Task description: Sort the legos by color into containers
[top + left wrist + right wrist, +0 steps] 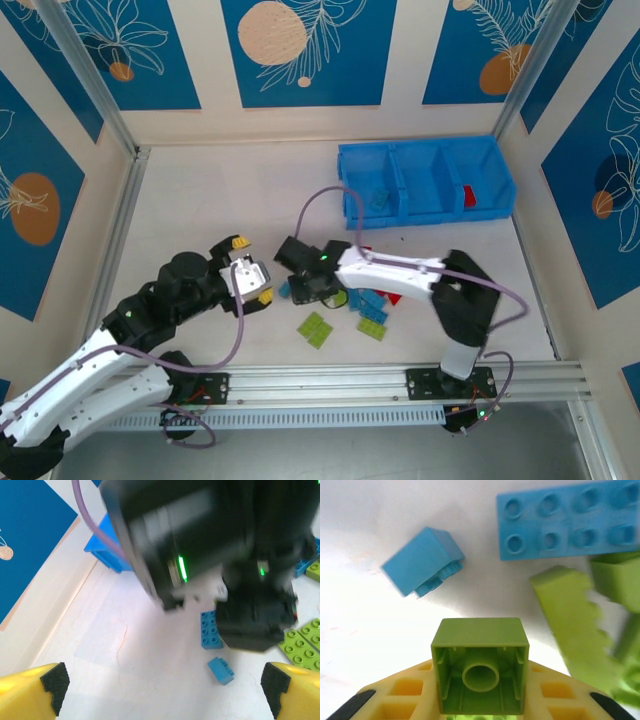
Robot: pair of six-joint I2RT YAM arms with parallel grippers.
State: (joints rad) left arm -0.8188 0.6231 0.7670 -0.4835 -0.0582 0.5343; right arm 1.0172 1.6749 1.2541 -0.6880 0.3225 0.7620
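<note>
My right gripper (480, 690) is shut on a lime green square lego (480, 650), whose hollow underside faces the camera. Below it on the table lie a small light blue lego (422, 560), a long light blue lego (567, 520) and green bars (572, 625). From above, the right gripper (305, 290) hangs at the left edge of the lego pile (372, 305). My left gripper (255, 280) stands open just left of it, its fingers (47, 685) wide apart over bare table. The blue containers (425, 150) stand at the back right.
A red lego (480, 197) lies in the right compartment and a bluish one (380, 198) in the left. A green plate (316, 329) lies apart near the front rail. The right arm's black wrist (250, 610) looms close before the left gripper.
</note>
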